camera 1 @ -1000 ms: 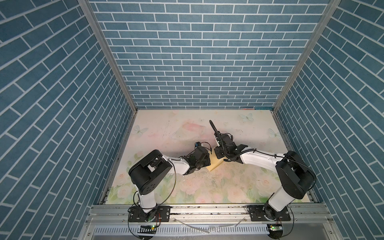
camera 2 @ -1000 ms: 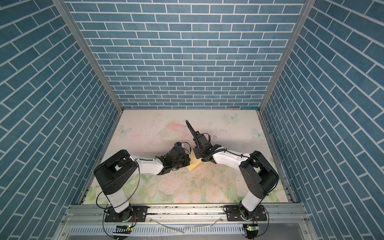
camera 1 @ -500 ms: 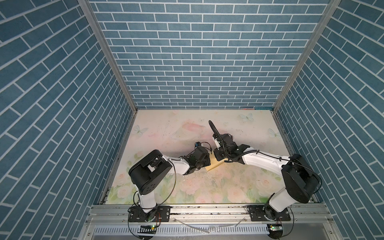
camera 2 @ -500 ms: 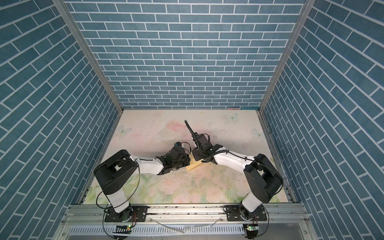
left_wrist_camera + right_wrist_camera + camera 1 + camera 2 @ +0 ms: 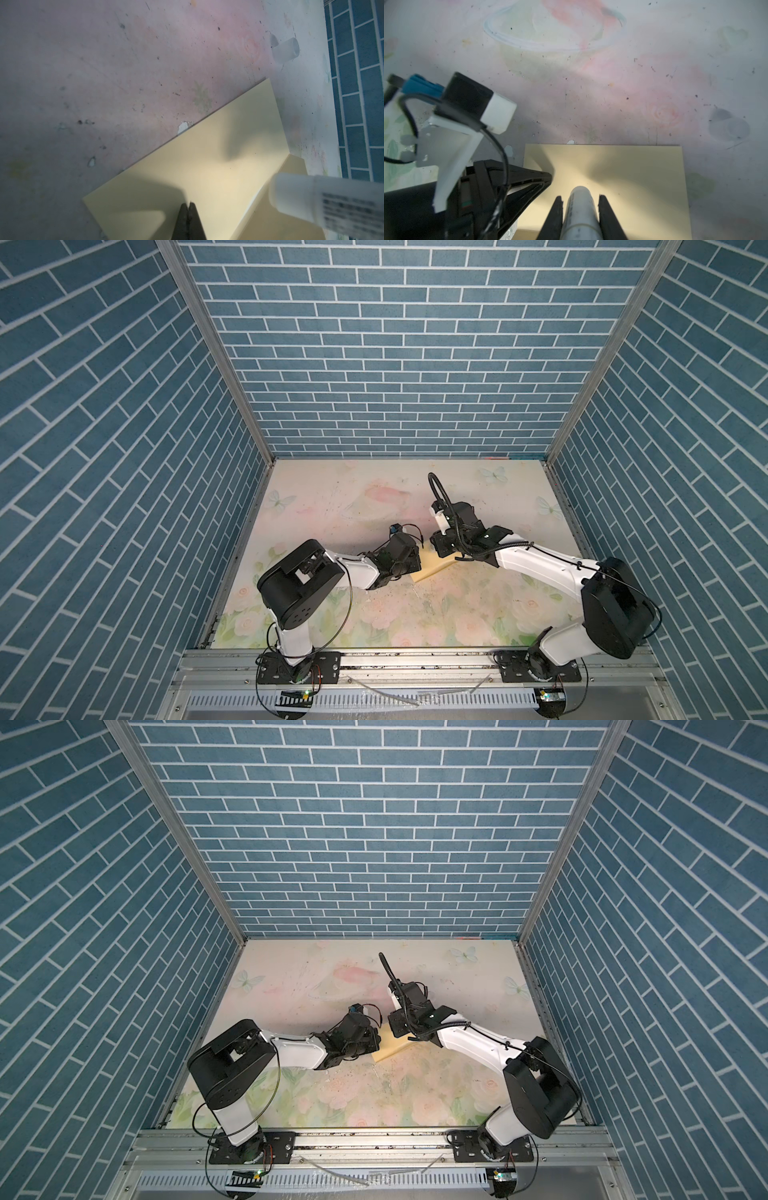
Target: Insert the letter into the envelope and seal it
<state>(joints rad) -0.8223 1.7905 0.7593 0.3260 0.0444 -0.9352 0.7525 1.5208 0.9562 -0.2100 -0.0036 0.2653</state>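
The plain yellow envelope point(image 5: 432, 566) point(image 5: 392, 1045) lies flat on the floral table between both grippers. Its flap point(image 5: 270, 216) is open along one long side. My left gripper point(image 5: 188, 204) is shut, tips resting on the envelope's face point(image 5: 207, 155), with nothing between the jaws. In both top views it point(image 5: 417, 561) point(image 5: 376, 1042) sits at the envelope's left end. My right gripper point(image 5: 580, 197) point(image 5: 440, 545) is shut on a white glue stick point(image 5: 580, 212) point(image 5: 311, 201), whose tip points down over the envelope point(image 5: 623, 170) near the flap. The letter is hidden.
A small translucent cap point(image 5: 285, 51) point(image 5: 729, 126) lies on the table past the envelope's far end. Blue brick-pattern walls point(image 5: 395, 364) close in the back and both sides. A metal rail point(image 5: 415, 659) runs along the table's front edge.
The right arm's elbow has swung out to the right and toward the front, while its gripper with the glue stick stays over the envelope. The left arm has not moved.
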